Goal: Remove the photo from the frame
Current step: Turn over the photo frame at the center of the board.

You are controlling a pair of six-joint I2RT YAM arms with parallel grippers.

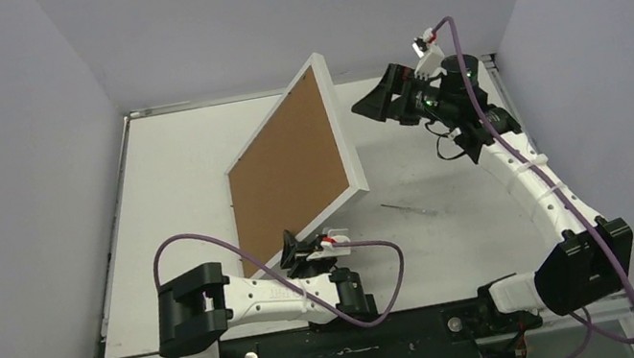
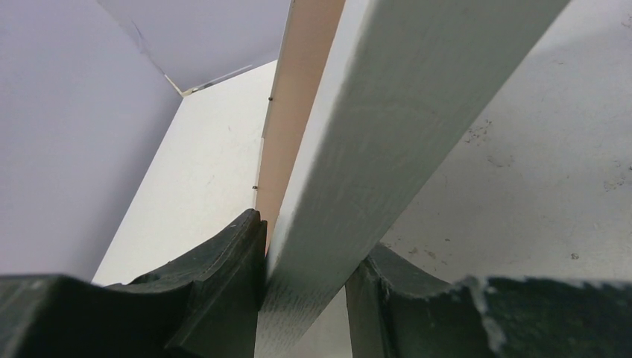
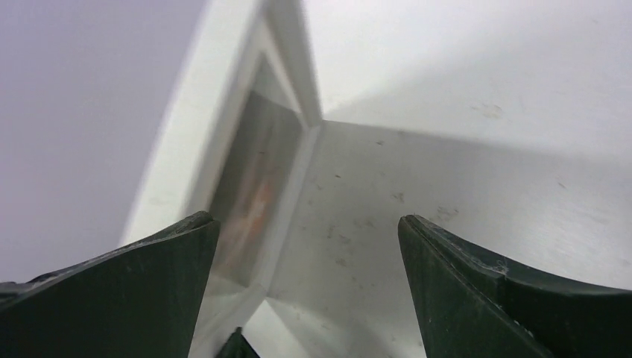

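Note:
The frame [image 1: 292,168] stands tilted up on the table with its brown back toward the top camera and its white border around it. My left gripper [image 1: 290,247] is shut on the frame's near lower edge. In the left wrist view the white edge [image 2: 373,142] fills the gap between the fingers of the left gripper [image 2: 313,235]. My right gripper [image 1: 373,101] hovers open beside the frame's far right corner, holding nothing. The right wrist view looks between the wide jaws of the right gripper [image 3: 304,220] at the frame's front [image 3: 186,134]. There the photo [image 3: 250,194], grey with an orange glow, sits behind the white border.
The white table [image 1: 433,198] is boxed in by pale walls on the left [image 1: 4,192], back and right. Purple cables loop off both arms. A metal rail [image 1: 350,339] carries the arm bases along the near edge.

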